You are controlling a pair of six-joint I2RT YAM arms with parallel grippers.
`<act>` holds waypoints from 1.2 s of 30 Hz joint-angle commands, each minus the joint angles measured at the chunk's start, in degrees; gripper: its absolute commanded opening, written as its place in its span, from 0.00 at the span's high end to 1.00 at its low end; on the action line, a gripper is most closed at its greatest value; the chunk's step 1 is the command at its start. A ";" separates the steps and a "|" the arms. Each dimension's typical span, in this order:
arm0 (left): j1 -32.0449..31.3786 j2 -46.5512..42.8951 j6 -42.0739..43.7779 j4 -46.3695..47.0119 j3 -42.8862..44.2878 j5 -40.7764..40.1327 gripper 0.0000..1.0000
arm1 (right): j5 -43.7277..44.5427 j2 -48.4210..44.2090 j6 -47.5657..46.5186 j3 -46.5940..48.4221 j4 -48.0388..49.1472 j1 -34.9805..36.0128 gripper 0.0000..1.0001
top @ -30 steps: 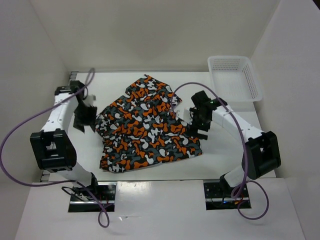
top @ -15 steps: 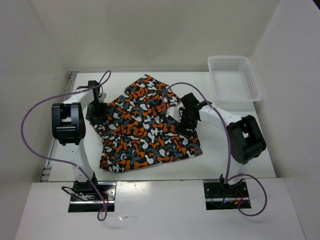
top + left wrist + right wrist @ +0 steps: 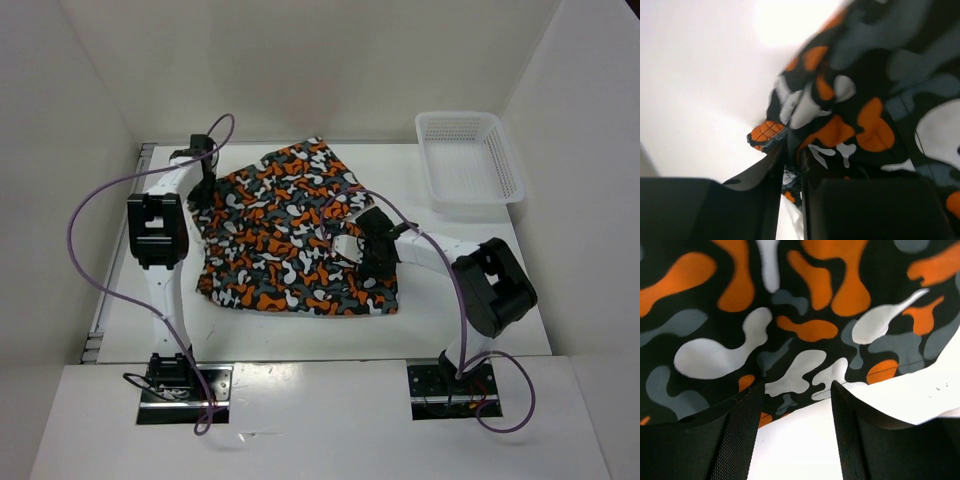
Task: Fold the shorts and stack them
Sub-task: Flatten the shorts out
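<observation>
- Spread and rumpled, the shorts point(image 3: 295, 240) lie mid-worktop point(image 3: 470, 310), between both arms.
- The left gripper point(image 3: 792, 172) has its fingers nearly together, pinching a fabric edge at the far-left corner.
- The right gripper point(image 3: 795, 415) has its fingers apart, straddling the hem on the right side.
- The soft, light cloth will likely sag and slide, so corners and hems look like the best holds.

The top camera looks down from above and behind my bases, holding the whole table point(image 3: 450, 320) and the shorts point(image 3: 290, 240). My wrist cameras sit very near them — one looks past my left gripper point(image 3: 792, 152) at the far-left edge, one past my right gripper point(image 3: 797, 390) at the right hem, spots the top view shares.
</observation>
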 commanded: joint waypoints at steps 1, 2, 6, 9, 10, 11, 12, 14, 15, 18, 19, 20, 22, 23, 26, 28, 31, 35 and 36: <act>-2.11 6.77 -0.10 8.35 12.14 1.06 0.74 | 2.90 -0.27 -1.74 -4.26 -3.18 0.30 0.39; -2.98 7.92 -0.10 7.83 15.30 1.06 0.70 | 3.43 -0.79 -1.21 -4.27 -3.18 0.30 0.39; -4.22 11.80 -0.10 1.68 28.06 3.60 0.55 | 2.30 -1.85 3.53 0.64 -1.33 0.30 0.34; -4.22 8.65 -0.10 1.14 26.25 6.15 0.48 | -4.02 -2.38 8.08 9.68 -3.43 0.30 0.30; -4.22 7.50 -0.10 1.14 24.84 6.16 0.46 | -8.74 -1.86 9.32 15.97 -4.31 0.30 0.30; -4.22 5.49 -0.10 1.93 23.43 6.16 0.44 | -11.57 -1.16 10.73 19.60 -5.80 -0.57 0.29; -4.22 4.69 -0.10 2.72 20.98 6.16 0.42 | -14.12 1.11 14.75 23.46 -5.81 -1.10 0.29; -4.22 4.06 -0.10 2.73 19.47 6.16 0.40 | -20.20 4.72 19.25 35.50 -5.81 -3.12 0.29; -4.22 3.45 -0.10 2.73 19.46 5.55 0.40 | -20.91 9.09 21.71 39.20 -3.99 -3.73 0.29; -4.22 3.45 -0.10 0.54 19.46 4.93 0.40 | -19.78 19.45 30.59 54.29 0.50 -5.93 0.29; -4.22 2.06 -0.10 -1.73 18.42 5.62 0.40 | -19.08 22.46 34.09 57.22 0.52 -6.46 0.29; -4.22 0.30 -0.10 -2.37 16.67 7.11 0.40 | -17.33 25.27 35.60 59.95 0.52 -7.68 0.29; -4.22 -6.96 -0.10 -2.37 10.53 11.85 0.39 | -14.69 31.61 39.81 64.89 0.52 -8.83 0.29; -4.22 -9.53 -0.10 -2.37 3.63 13.00 0.39 | -11.98 32.68 40.44 64.90 1.65 -9.53 0.29; -4.22 -18.07 -0.10 -5.62 -6.69 16.08 0.37 | -7.84 34.62 42.38 64.38 3.93 -9.54 0.29; -2.82 -22.54 -0.10 -8.60 -16.01 18.89 0.35 | -7.29 35.93 42.99 63.41 4.73 -9.54 0.28; -0.80 -24.94 -0.10 -12.56 -23.14 26.44 0.34 | -4.93 37.16 43.00 60.86 5.26 -9.54 0.28; -0.26 -24.77 -0.10 -16.51 -26.93 34.18 0.28 | 0.78 37.70 41.94 55.51 6.40 -9.02 0.28; -0.87 -23.03 -0.10 -17.04 -27.64 35.76 0.25 | 1.40 37.70 41.94 54.45 6.40 -9.01 0.28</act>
